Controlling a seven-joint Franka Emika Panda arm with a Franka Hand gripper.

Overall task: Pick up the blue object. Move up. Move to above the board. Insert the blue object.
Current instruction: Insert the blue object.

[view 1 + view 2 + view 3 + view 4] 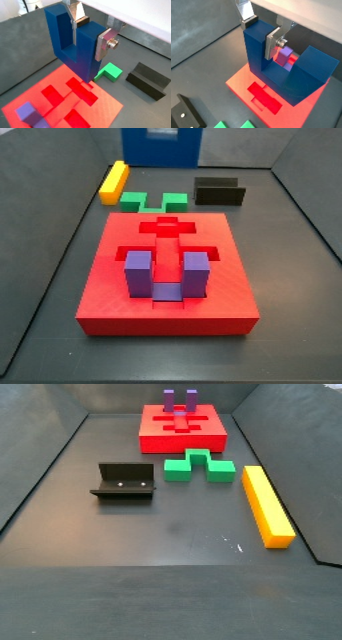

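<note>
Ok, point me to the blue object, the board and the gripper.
blue object (67,37): a wrist view, on its upright prong.
board (167,316): a side view, on its front wall.
gripper (90,30): a wrist view, midway between its fingertips, closed on the blue object above the board.

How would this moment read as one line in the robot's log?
phase: above board | gripper: shut on blue object | board: purple block seated

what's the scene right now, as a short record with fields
gripper: shut on the blue object, one prong between the fingers, seen in both wrist views; outside both side views
blue object: held above the board, not inserted
board: red, flat on the floor, cross-shaped recess open
purple block: seated upright in the board
green block: on the floor beside the board
yellow bar: on the floor
fixture: on the floor
</note>
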